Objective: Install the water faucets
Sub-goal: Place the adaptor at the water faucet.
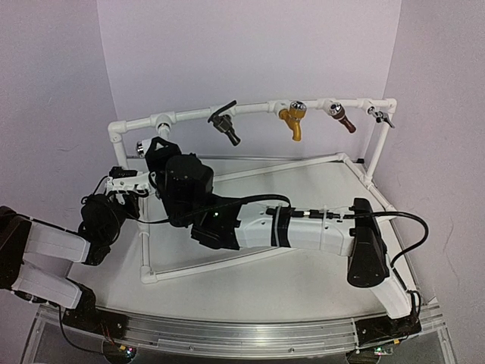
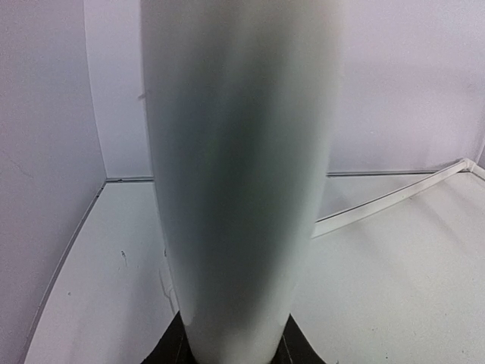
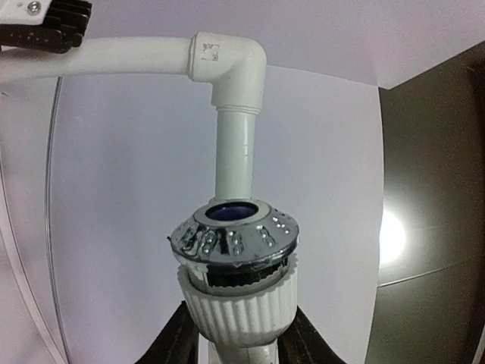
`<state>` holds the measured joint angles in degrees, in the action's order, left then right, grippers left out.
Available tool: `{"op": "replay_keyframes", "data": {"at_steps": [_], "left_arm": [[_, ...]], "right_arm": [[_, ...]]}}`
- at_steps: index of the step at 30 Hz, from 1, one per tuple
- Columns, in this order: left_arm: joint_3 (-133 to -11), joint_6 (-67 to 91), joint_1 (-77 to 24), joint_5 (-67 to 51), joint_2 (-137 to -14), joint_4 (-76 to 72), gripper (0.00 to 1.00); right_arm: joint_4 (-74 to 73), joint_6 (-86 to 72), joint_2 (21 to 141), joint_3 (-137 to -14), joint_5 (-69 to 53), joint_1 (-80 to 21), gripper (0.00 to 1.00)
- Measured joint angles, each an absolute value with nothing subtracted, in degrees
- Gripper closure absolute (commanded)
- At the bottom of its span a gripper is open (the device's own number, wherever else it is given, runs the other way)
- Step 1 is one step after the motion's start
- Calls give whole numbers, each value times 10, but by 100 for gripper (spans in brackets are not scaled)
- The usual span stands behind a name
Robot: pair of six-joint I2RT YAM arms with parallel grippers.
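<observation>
Clamps right tool (image 3: 239, 337) on chrome-collared white ribbed plastic faucet (image 3: 236, 292), left tool (image 2: 233, 353) on white frame pipe (image 2: 235, 152); then probably calls for threading into white tee on the frame's top rail.

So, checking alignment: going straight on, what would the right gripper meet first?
Likely the white top rail by the corner elbow: the white faucet in the right gripper points at it; whether they touch is unclear.
</observation>
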<state>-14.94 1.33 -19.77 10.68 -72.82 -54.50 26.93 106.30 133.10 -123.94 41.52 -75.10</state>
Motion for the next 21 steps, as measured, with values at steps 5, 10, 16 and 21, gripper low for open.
{"op": "replay_keyframes", "data": {"at_steps": [5, 10, 16, 21], "left_arm": [[-149, 13, -198, 107, -728, -545, 100], [-150, 13, -198, 107, -729, -545, 100], [-150, 13, -198, 107, -729, -545, 100], [-150, 9, -198, 105, -729, -545, 100]], "right_arm": [[277, 954, 1331, -1242, 420, -751, 100], [297, 761, 1330, -1236, 422, -751, 92], [314, 458, 1328, -1235, 444, -751, 87], [321, 146, 1302, -1192, 452, -751, 87]]}}
